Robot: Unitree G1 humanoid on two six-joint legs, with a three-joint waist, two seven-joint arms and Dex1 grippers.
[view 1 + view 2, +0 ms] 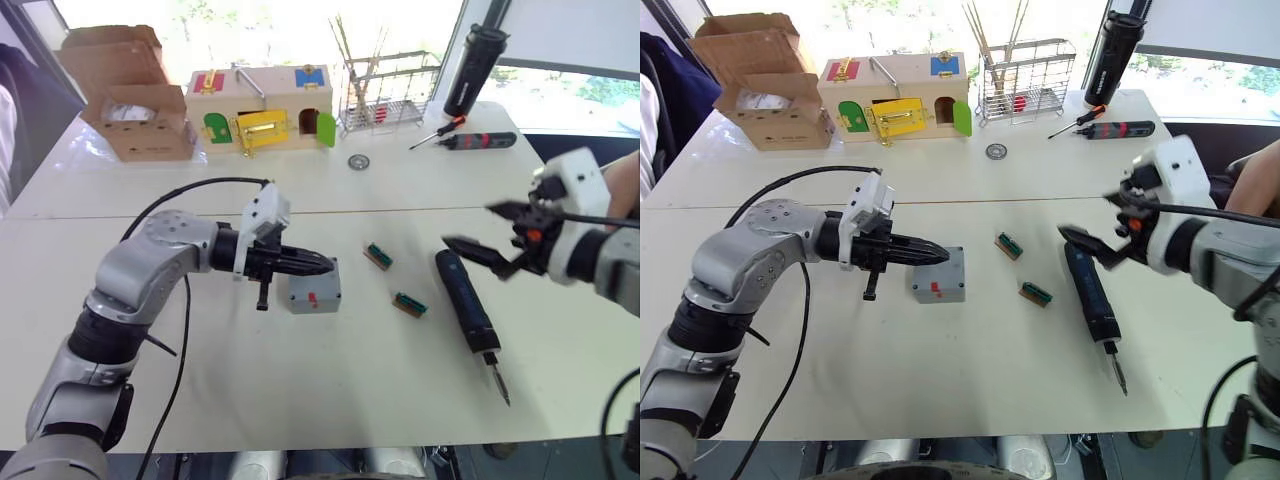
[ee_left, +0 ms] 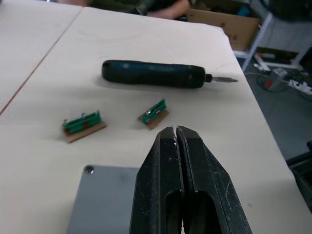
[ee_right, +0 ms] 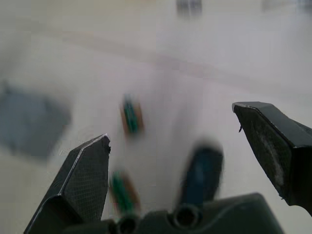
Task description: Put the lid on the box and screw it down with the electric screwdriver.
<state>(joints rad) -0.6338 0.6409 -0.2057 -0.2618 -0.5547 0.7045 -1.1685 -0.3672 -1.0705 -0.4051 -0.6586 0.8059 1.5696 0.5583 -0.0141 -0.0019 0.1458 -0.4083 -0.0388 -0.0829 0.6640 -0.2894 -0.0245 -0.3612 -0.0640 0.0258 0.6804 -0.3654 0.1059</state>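
Observation:
The grey box (image 1: 312, 298), with a red mark on its near side, stands mid-table. The flat grey lid (image 2: 105, 200) lies on top of it, one corner screw hole showing. My left gripper (image 1: 325, 264) is shut with nothing between its fingers, its tips well above the lid's right part. To the right of the box lies the dark blue electric screwdriver (image 1: 465, 300), its bit pointing toward the table's front edge. My right gripper (image 1: 478, 228) hangs open just above and beyond the screwdriver's rear end, holding nothing.
Two small green terminal blocks (image 1: 378, 256) (image 1: 409, 304) lie between box and screwdriver. At the back stand a cardboard carton (image 1: 135, 95), a wooden latch box (image 1: 262, 105), a wire rack (image 1: 390, 90), a black cylinder (image 1: 475, 70) and a slim black-and-red tool (image 1: 480, 140). A person's arm (image 1: 1250, 180) is at the right edge.

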